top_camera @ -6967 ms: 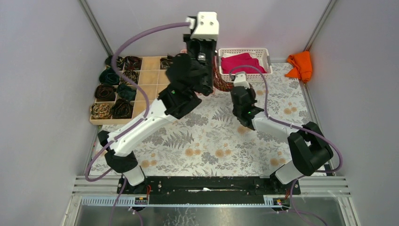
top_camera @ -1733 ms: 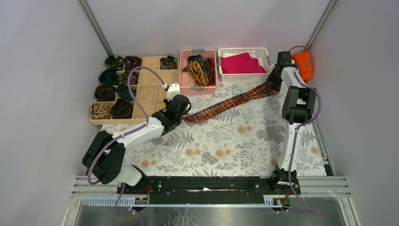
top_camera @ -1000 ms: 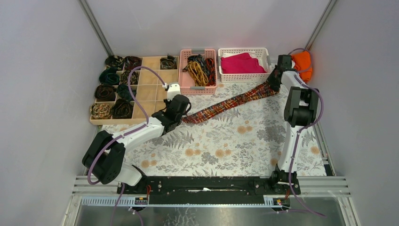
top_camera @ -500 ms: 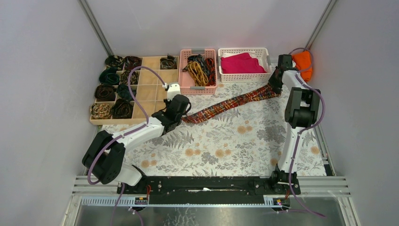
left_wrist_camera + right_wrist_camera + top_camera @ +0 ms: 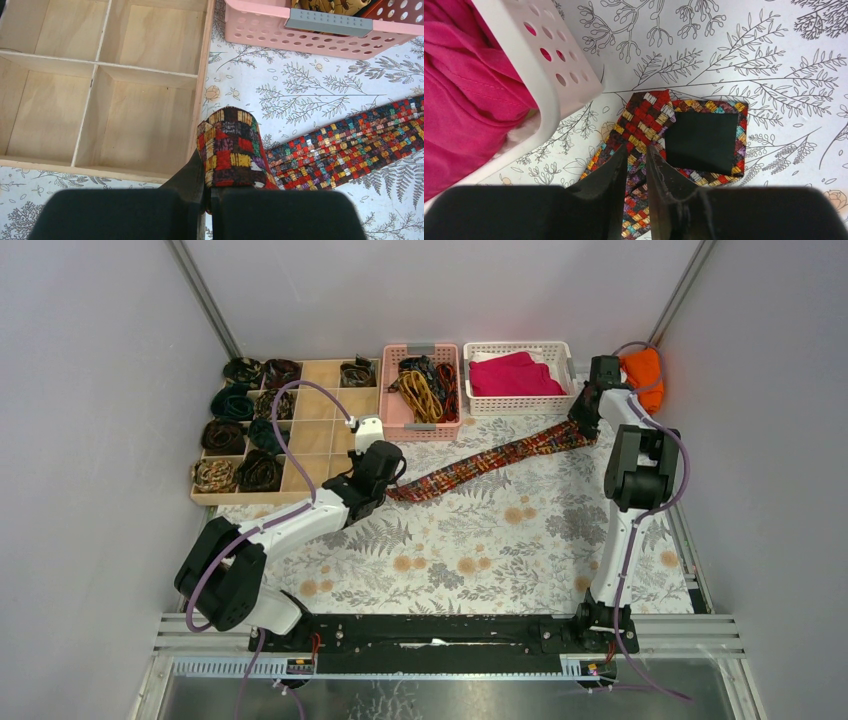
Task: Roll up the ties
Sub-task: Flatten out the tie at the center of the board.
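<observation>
Left gripper (image 5: pixel 206 194) pinches the curled narrow end of the red-orange-and-dark checked fabric necktie (image 5: pixel 480 462), right gripper (image 5: pixel 636 165) closes on its wide end beside the white perforated plastic basket (image 5: pixel 549 75), the tie stretched flat across the floral-print table (image 5: pixel 470 540), presumably for rolling.

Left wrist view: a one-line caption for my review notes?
Left gripper, jaws shut on the looped end of the patchwork tie, beside the wooden divider tray, pink basket beyond.
</observation>
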`<state>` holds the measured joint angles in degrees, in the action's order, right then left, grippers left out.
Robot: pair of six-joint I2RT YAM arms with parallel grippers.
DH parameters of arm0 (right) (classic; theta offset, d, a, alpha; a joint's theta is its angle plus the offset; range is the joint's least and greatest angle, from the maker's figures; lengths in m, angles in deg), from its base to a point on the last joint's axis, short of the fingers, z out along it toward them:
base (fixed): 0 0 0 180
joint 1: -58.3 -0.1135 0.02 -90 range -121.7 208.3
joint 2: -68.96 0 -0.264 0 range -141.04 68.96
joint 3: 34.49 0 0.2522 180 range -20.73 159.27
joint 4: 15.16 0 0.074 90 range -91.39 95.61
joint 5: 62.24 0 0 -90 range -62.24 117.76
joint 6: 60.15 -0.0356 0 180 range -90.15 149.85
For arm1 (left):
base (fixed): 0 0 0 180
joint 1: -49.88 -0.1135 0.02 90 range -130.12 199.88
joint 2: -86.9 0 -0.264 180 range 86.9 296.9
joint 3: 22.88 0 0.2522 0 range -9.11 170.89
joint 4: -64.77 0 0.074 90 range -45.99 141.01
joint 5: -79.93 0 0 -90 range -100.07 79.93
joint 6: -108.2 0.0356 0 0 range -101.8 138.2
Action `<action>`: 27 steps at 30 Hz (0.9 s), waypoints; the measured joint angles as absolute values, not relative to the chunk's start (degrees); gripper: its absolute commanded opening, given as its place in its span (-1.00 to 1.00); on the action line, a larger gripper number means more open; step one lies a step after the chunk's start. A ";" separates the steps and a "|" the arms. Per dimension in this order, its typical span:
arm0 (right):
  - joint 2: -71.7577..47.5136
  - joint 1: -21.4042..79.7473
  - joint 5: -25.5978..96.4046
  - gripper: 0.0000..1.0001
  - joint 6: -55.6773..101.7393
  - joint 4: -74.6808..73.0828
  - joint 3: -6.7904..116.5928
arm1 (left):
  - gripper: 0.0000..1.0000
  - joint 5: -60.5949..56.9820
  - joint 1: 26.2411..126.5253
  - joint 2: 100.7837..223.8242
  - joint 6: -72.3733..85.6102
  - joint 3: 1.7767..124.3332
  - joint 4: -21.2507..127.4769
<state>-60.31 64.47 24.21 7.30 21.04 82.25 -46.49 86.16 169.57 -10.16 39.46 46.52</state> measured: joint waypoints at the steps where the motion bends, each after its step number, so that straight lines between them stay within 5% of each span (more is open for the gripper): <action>1: -60.55 64.47 24.25 -0.50 7.30 20.98 82.42 | -1.00 -46.49 86.16 169.57 -10.14 39.46 46.52; 6: -62.22 64.47 24.41 -0.52 7.17 21.11 83.32 | -1.00 -46.49 86.16 169.57 -10.01 39.46 46.45; 15: -63.42 64.47 25.33 -0.98 6.40 20.08 83.78 | -1.00 -46.49 86.16 169.64 -9.64 39.48 46.41; 27: -60.77 64.47 25.70 -1.00 6.14 17.33 78.99 | -1.00 -46.51 86.16 169.90 -9.46 39.46 46.17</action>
<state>-60.77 64.47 25.70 6.14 17.33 78.99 -46.51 86.16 169.90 -9.46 39.46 46.17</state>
